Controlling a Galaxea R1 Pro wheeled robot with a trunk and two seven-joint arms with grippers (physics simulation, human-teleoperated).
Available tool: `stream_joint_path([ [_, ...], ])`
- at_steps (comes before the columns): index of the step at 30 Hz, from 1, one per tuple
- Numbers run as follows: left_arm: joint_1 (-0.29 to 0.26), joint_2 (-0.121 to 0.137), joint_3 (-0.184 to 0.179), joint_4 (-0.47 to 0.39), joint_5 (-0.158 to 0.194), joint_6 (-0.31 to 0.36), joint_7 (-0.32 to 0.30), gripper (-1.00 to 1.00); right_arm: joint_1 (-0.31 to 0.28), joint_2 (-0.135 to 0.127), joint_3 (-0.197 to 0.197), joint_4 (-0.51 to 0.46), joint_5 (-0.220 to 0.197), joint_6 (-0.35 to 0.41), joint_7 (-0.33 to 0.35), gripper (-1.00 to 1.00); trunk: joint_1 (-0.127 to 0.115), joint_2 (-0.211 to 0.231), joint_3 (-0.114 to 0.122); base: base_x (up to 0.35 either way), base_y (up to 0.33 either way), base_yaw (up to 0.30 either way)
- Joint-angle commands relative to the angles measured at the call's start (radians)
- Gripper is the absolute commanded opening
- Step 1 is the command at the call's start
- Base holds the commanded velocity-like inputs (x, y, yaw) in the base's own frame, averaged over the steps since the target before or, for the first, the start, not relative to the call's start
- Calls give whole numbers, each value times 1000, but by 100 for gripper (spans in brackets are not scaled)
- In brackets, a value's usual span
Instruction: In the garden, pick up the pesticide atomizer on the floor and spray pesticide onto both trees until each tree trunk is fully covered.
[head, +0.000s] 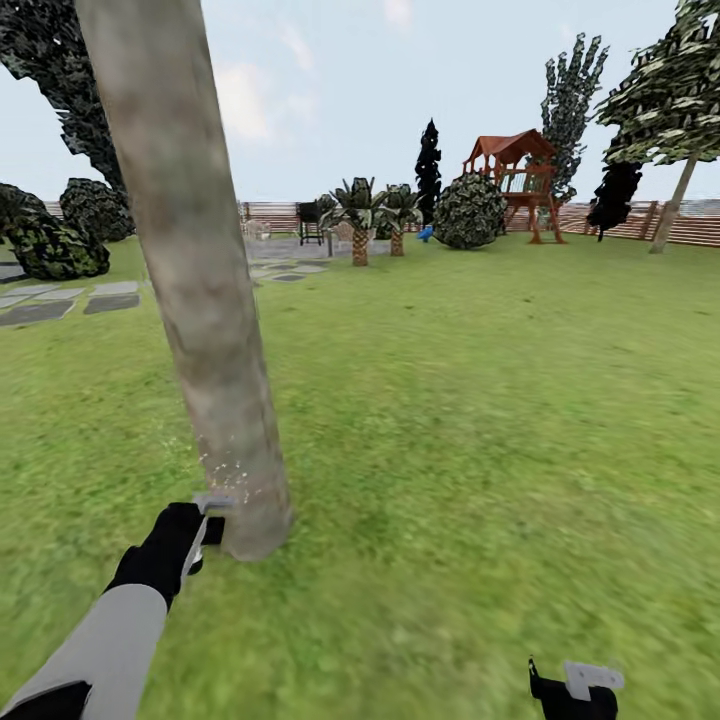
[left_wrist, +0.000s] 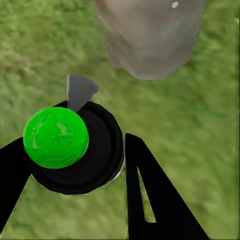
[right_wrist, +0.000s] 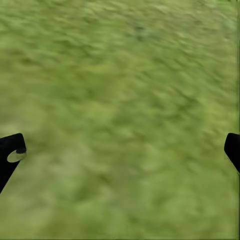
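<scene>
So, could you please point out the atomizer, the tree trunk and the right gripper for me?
atomizer (left_wrist: 56, 137): left wrist view, on its green top, held between the left gripper's fingers.
tree trunk (head: 190, 270): head view, mid-height on the bark.
right gripper (right_wrist: 120, 150): right wrist view, midway between its wide-apart fingertips, over grass.

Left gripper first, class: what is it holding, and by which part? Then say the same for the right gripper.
The left gripper holds the pesticide atomizer, its fingers clasping the black body below the green cap, nozzle toward the tree trunk. The right gripper is open over grass, holding nothing.
</scene>
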Motion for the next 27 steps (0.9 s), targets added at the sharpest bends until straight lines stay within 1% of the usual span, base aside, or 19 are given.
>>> stream_joint_path([
  [1,0,2,1,-35,19,7,-2,-100,-1,0,-4,2,11,-3,-7,100,0,0,-1,260,-226,1],
  [2,-1,5,0,-56,41,8,-3,-100,-1,0,-4,2,11,-3,-7,100,0,0,-1,264,-224,0],
  [3,-3,6,0,-63,52,9,-3,-100,-1,0,-4,2,11,-3,-7,100,0,0,-1,265,-218,0],
  [6,-7,8,-1,-70,63,10,-5,-100,-1,0,-4,2,11,-3,-7,100,0,0,-1,148,-113,2],
  [8,-14,8,-2,-69,63,15,-5,-100,-1,0,-4,1,11,-2,-7,100,0,0,-1,8,-6,204],
  [10,-20,8,-4,-70,62,38,-5,-100,-1,0,-4,1,11,-2,-7,100,0,0,-1,2,-2,256],
  [12,-57,6,-8,-70,61,76,-5,-100,-1,0,-4,1,11,-2,-7,100,0,0,-1,1,0,272],
  [14,-68,3,-10,-69,60,82,-5,-100,-1,0,-4,2,11,-3,-7,100,0,0,-1,0,0,276],
  [18,-68,-2,-11,-69,59,81,-4,-100,-1,0,-4,2,11,-2,-7,100,0,0,-1,54,-30,245],
  [24,-70,-2,-11,-73,59,81,-4,-100,-1,0,-5,0,11,-3,-7,100,0,0,-1,208,-168,30],
  [27,-70,-3,-11,-78,59,81,-4,-100,-1,0,-5,0,11,-2,-7,100,0,0,-1,74,-254,1],
])
